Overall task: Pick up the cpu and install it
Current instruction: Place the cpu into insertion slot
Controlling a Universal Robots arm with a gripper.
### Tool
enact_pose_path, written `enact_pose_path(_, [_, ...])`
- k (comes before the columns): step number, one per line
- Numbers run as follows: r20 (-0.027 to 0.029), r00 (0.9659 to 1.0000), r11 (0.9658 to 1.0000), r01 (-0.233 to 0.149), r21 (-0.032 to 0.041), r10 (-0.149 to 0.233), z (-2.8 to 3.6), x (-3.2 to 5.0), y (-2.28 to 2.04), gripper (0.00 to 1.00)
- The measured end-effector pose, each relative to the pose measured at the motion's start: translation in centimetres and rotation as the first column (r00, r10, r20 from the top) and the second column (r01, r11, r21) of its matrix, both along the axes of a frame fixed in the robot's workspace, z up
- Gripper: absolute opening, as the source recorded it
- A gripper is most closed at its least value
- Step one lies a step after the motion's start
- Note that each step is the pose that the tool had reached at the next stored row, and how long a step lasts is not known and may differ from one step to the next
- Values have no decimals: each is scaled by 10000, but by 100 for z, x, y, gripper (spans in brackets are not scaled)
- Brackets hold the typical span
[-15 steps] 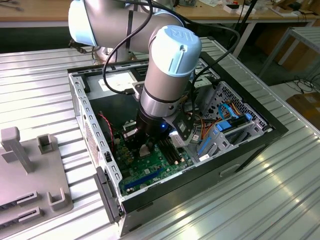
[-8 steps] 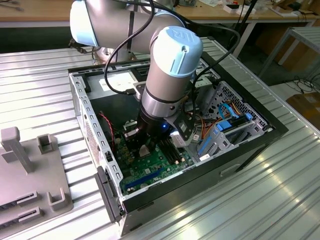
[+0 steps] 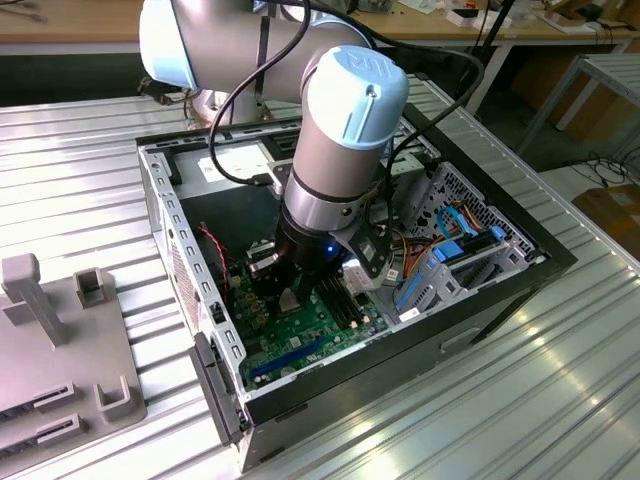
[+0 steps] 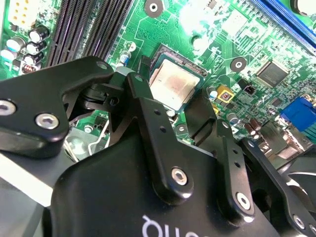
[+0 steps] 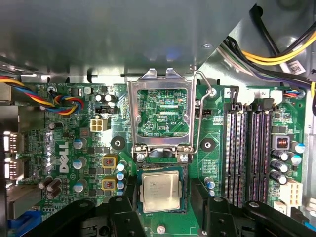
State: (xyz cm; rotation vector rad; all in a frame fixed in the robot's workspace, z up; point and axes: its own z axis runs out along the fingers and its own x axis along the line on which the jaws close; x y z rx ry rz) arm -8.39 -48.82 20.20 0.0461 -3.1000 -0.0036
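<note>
The cpu point(image 5: 159, 191), a small square chip with a silver-grey top, is held between my fingers just above the black-framed socket on the green motherboard point(image 5: 64, 148). It also shows in the second wrist view, the cpu point(image 4: 174, 85). My gripper point(image 5: 161, 199) hangs low over it, closed on the chip, with one black finger point(image 4: 143, 98) against each side of it. The socket's metal load plate point(image 5: 158, 86) stands swung up beyond the chip, its wire lever point(image 5: 200, 113) raised beside it. In the exterior view my gripper point(image 3: 290, 295) reaches down into the computer case point(image 3: 160, 200).
Long black memory slots point(image 5: 247, 148) run beside the socket. Coloured cable bundles point(image 5: 64, 101) and yellow wires point(image 5: 281, 54) hang near the case walls. A drive cage with blue cables point(image 3: 455, 250) fills the case's far end. A grey fixture point(image 3: 60, 340) sits at the exterior view's left.
</note>
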Motion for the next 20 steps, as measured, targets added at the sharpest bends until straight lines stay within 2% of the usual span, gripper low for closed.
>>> enact_pose_path(7, [-1, 10000, 10000, -39, -7, 39, -11, -5, 0, 55])
enact_pose_path(12, [-2, 9997, 9997, -237, -7, 237, -20, -24, -3, 55])
enact_pose_path(20, [1, 9997, 9997, -237, -7, 237, -27, -24, -3, 55])
